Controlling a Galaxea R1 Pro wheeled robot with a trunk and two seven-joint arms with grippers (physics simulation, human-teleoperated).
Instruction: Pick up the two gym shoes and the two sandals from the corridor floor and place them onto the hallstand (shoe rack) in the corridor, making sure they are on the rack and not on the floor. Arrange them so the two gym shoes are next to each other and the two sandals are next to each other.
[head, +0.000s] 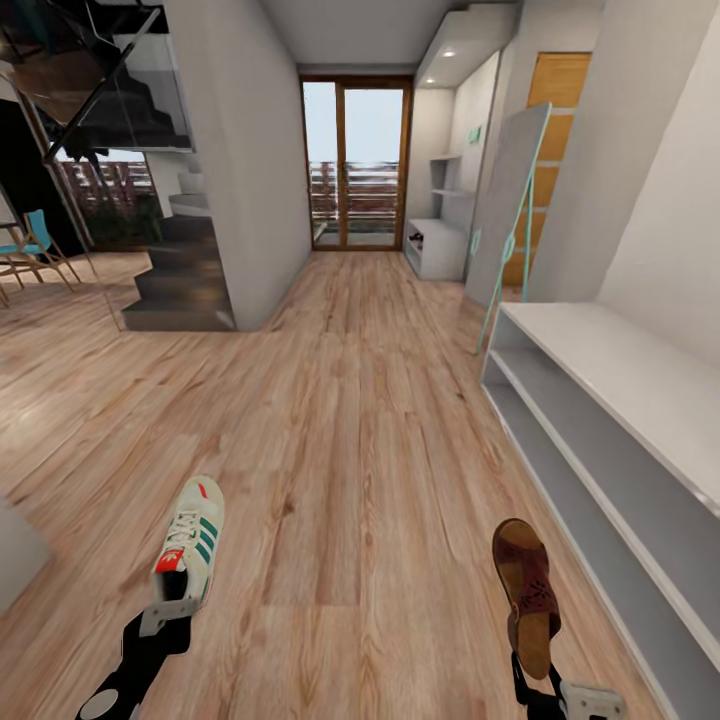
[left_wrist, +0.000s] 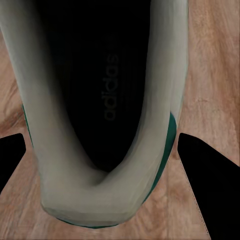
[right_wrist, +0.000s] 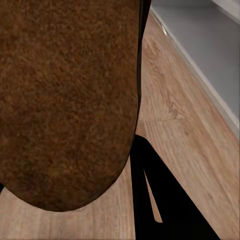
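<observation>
White gym shoe (head: 190, 540) in left fingers (head: 166, 616), brown sandal (head: 527, 595) in right fingers (head: 560, 690); both clamped, hallstand (head: 640, 390) at two o'clock bare.

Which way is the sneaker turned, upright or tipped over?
Upright. In the head view the sneaker shows its laces and red tongue label from above, and the left wrist view looks down into its open heel.

Both black arms are reaching low and forward. The left gripper (head: 172, 612) has its jaws closed on the heel of a white green-striped sneaker (head: 190, 540); the right gripper (head: 545, 690) is clamping a reddish-brown leather sandal (head: 527, 592) by its heel.
</observation>
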